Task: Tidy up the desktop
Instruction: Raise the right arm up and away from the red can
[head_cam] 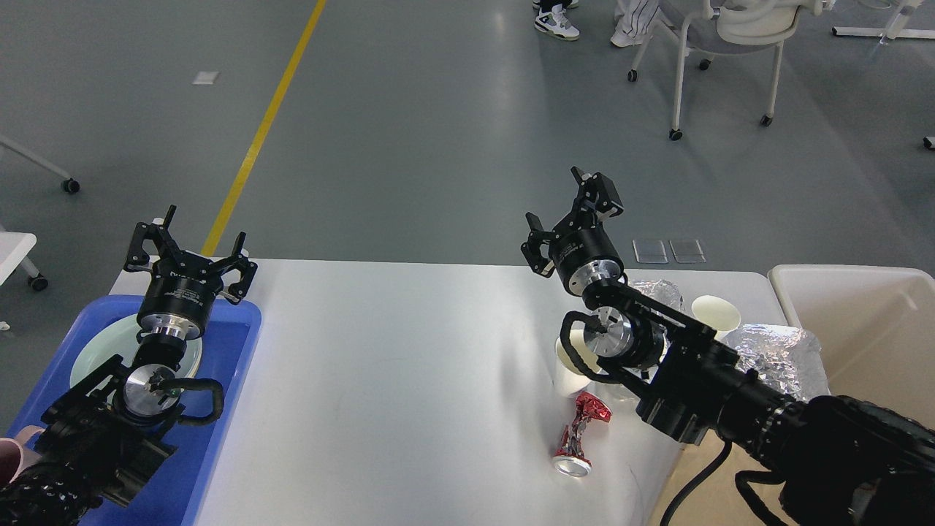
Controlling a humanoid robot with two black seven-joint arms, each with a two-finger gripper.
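Note:
The white desktop (394, 365) fills the middle of the head view. My left gripper (191, 247) is open and empty, held above the far end of the blue tray (219, 409). My right gripper (570, 212) is open and empty, raised over the desktop's far edge. Below it stand a paper cup (571, 359), a crushed red can (581, 435), crumpled foil pieces (778, 356) and a second paper cup (714, 313), partly hidden by my right arm.
A pale green plate (102, 351) lies in the blue tray, and a pink cup (11, 456) shows at its near left corner. A cream bin (876, 329) stands to the right of the desktop. A wheeled chair (723, 44) and a person's feet are on the floor beyond.

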